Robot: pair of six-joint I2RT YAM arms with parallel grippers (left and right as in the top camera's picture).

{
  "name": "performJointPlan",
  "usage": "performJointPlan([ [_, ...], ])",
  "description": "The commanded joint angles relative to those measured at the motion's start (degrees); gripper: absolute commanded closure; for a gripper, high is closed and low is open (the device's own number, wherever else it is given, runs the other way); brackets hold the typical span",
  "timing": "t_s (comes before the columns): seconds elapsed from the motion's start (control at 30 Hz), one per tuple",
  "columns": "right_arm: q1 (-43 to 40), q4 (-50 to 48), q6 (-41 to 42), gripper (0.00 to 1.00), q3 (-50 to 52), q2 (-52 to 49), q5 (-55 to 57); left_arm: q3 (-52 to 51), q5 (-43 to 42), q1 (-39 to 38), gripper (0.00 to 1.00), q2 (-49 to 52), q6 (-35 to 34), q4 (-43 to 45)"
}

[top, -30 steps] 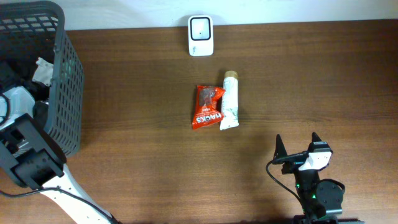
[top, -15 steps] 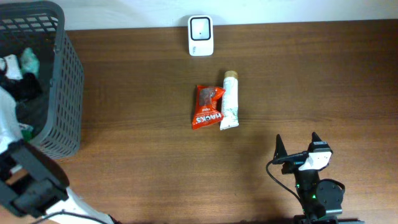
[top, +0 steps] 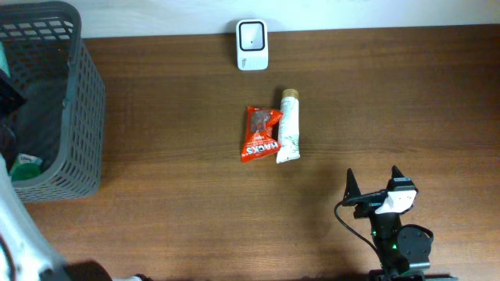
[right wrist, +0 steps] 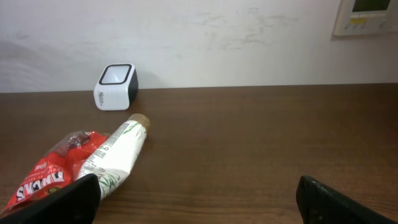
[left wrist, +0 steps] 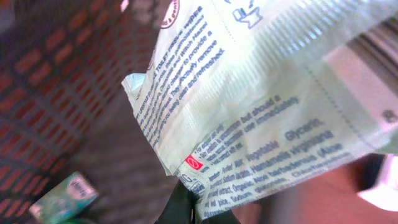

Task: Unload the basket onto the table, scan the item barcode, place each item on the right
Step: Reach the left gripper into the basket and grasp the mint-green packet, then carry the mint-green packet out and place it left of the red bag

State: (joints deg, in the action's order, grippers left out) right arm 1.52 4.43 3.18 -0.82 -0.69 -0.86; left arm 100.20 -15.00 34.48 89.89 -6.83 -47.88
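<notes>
From overhead, the table [top: 172, 195] is dark brown wood grain, smooth and matte, with a pale strip of wall along its far edge. A grey plastic mesh basket [top: 86, 101] with a rounded rim stands at the left end. The white, rounded-square scanner [top: 251, 44] sits at the far edge. Mid-table, a glossy red snack packet [top: 260, 134] lies touching a white tube [top: 289, 136] with a tan cap. The right gripper [top: 373, 187] hovers at the near right, jaws spread wide, well apart from everything. A white stretch of the left arm [top: 16, 226] and dark parts of its gripper and joint show at the left edge.

In the left wrist view, a pale green wipes packet [left wrist: 261, 106] fills the frame: crinkled, slightly shiny film with a ribbed seal and small dark print. The left gripper [left wrist: 194, 206] is clenched on its lower edge, dark fingers pinching the film. Behind is blurred basket mesh and a small green packet [left wrist: 65, 196].

In the right wrist view, the right gripper [right wrist: 198, 202] is released and empty, black fingertips [right wrist: 56, 202] at the lower corners. Ahead lie the tube [right wrist: 118, 155], the red snack packet [right wrist: 53, 171] and the scanner [right wrist: 115, 86] against a scuffed white wall [right wrist: 236, 37] with a wall panel [right wrist: 367, 15].
</notes>
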Motion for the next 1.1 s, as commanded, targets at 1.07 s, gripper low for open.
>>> performJointPlan([
  [1.07, -0.26, 0.07, 0.22, 0.02, 0.50, 0.28, 0.52, -7.61, 11.98, -62.12, 0.76, 29.42, -44.52, -9.16],
])
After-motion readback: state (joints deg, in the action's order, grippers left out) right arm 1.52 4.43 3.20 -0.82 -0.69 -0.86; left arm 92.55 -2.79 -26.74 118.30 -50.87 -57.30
